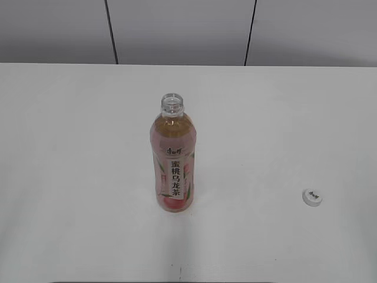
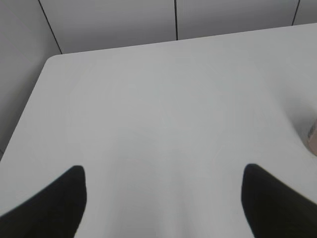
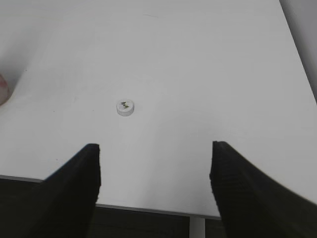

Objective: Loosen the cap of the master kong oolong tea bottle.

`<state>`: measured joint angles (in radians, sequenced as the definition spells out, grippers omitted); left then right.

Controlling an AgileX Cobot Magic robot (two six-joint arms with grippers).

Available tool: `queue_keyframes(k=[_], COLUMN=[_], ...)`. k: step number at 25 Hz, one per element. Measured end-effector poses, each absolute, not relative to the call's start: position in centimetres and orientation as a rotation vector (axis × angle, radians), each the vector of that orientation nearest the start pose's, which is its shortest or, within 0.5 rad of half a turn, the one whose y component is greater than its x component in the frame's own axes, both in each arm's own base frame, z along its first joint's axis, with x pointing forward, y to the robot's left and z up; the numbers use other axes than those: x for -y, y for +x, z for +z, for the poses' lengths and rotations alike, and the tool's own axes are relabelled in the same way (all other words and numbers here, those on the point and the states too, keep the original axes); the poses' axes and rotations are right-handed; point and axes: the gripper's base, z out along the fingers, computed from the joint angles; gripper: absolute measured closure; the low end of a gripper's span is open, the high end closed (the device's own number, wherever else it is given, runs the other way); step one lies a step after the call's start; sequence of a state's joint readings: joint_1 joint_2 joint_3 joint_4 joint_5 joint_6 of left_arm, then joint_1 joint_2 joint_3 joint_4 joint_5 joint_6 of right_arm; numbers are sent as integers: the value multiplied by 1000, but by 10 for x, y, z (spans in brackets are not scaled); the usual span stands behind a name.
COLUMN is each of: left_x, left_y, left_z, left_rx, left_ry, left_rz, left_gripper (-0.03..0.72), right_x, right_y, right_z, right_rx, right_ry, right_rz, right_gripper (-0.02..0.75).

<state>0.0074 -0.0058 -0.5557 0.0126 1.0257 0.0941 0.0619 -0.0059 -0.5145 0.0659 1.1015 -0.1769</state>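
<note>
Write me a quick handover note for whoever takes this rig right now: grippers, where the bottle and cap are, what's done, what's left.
Left gripper: open, empty, fingers over bare table.
Right gripper: open, empty, hanging above the table's near edge.
Master kong oolong tea bottle: upright mid-table, neck open.
Cap: off the bottle, lying on the table to its right, logo up, just ahead of the right gripper.
Done: cap is loosened, in fact fully removed.
Left: nothing visible for the loosening itself; neither arm touches anything.

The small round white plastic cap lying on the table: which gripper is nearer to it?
Right. The right gripper has the cap just ahead of its open fingers; the left wrist view shows no cap.
</note>
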Motion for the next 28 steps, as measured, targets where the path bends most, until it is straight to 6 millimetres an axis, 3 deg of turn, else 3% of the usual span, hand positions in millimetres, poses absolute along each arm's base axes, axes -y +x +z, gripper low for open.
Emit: queue_keyframes(k=[28], left_x=[5], left_y=[-11], left_z=[295], left_rx=[-1945], left_ry=[88], left_rz=[-5], left_gripper=[118], right_x=[-5], right_y=[-9], right_z=[278], right_rx=[-2043], right_ry=[-251], right_rz=[9], right_gripper=[213])
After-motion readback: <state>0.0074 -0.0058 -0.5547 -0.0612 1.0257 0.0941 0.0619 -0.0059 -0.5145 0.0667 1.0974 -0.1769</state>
